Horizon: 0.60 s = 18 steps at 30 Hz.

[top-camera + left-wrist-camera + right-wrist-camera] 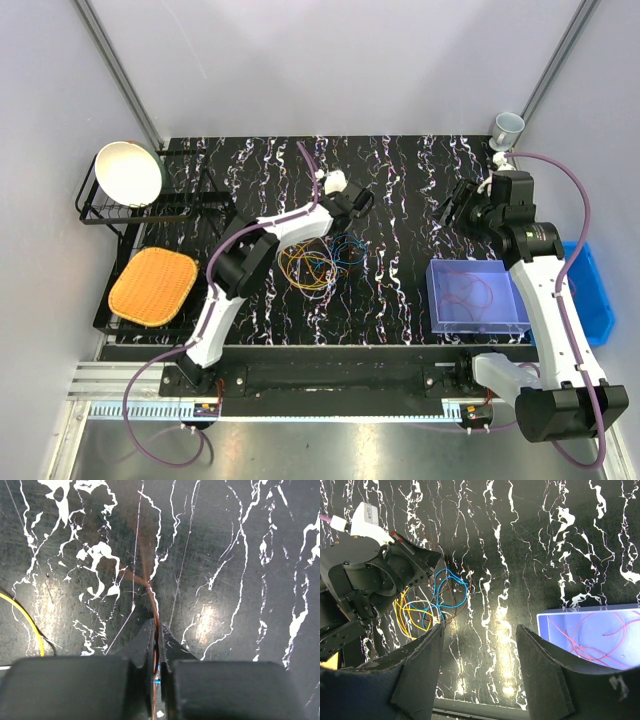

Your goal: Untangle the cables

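The cables (318, 259) lie as a loose bunch of thin orange, yellow, blue and brown loops on the black marbled table, also seen in the right wrist view (432, 605). My left gripper (357, 200) is just beyond the bunch and is shut on a thin brown cable (154, 610) that runs up between its fingers (142, 645). A yellow cable (27, 620) curves at the left of that view. My right gripper (455, 205) is open and empty at the right rear, its fingers (417, 670) wide apart above bare table.
A clear blue box (478, 296) with a red wire inside (592, 635) stands at the right. A blue bin (597, 300) is beside it. A black rack with a white bowl (128, 172) and an orange mat (152, 285) are at the left. A cup (506, 128) is in the far right corner.
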Motion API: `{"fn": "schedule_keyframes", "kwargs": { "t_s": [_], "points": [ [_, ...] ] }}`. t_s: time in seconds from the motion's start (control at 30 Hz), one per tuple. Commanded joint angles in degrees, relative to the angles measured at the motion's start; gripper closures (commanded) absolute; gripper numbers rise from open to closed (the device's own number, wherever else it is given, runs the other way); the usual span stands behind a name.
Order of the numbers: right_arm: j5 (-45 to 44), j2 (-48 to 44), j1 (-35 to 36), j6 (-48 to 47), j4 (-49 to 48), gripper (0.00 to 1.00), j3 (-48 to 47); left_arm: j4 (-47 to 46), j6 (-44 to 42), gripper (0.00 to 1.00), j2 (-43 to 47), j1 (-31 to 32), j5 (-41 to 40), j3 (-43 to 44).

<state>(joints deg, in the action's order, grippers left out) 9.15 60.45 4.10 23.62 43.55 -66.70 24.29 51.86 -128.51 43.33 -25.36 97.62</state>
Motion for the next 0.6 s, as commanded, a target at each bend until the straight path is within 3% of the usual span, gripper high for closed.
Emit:
{"fn": "schedule_keyframes", "kwargs": {
  "t_s": [0.0, 0.23, 0.57],
  "points": [
    [1.0, 0.5, 0.4, -0.1, -2.4, 0.35, -0.3, -3.2, -1.8, 1.0, 2.4, -0.1, -0.7, 2.0],
    [3.2, 0.4, 0.3, 2.0, -4.1, 0.35, -1.2, -11.9, -15.4, 1.0, 11.6, 0.7, 9.3, -1.6],
    [16.0, 0.2, 0.4, 5.7, -9.7, 0.34, -3.1, -13.7, -32.8, 1.0, 27.0, 0.6, 30.9, -6.6]
  ]
}}
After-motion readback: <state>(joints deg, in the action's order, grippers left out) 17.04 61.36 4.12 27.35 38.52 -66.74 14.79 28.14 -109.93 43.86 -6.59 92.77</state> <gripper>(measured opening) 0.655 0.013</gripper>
